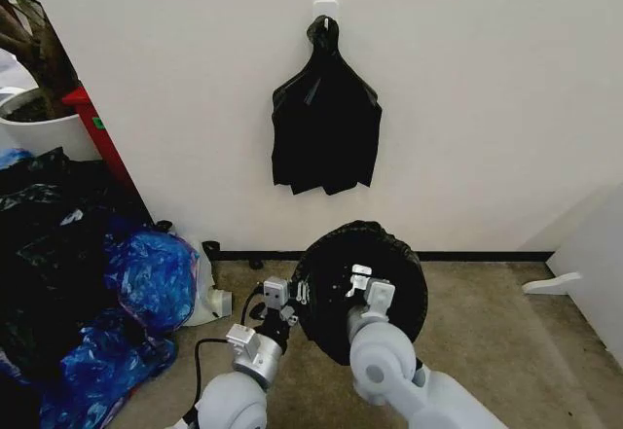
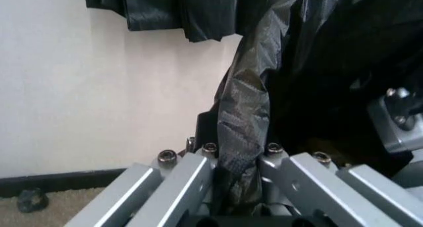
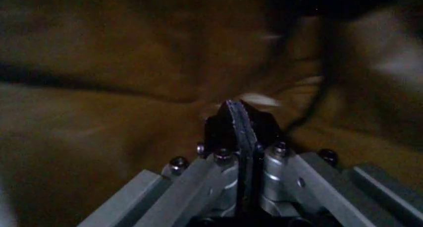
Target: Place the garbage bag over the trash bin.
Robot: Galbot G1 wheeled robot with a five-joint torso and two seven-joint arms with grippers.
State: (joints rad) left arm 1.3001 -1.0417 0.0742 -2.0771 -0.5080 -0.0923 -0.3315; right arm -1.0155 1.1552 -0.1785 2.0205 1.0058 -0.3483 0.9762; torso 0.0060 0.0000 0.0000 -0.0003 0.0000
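Left claw (image 2: 239, 180) pinches garbage bag (image 1: 360, 283) edge.

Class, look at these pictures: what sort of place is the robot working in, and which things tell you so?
Probably an indoor room corner used for storage or rubbish: a carpeted floor against a plain white wall, a bunch of black bags hung on a hook, and blue plastic bags heaped at the left.

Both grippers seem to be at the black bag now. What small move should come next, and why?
Probably spread the bag's mouth wider. The left gripper pinches a fold of the garbage bag at its left edge, the right gripper sits shut inside it, and the trash bin is hidden under the black plastic.
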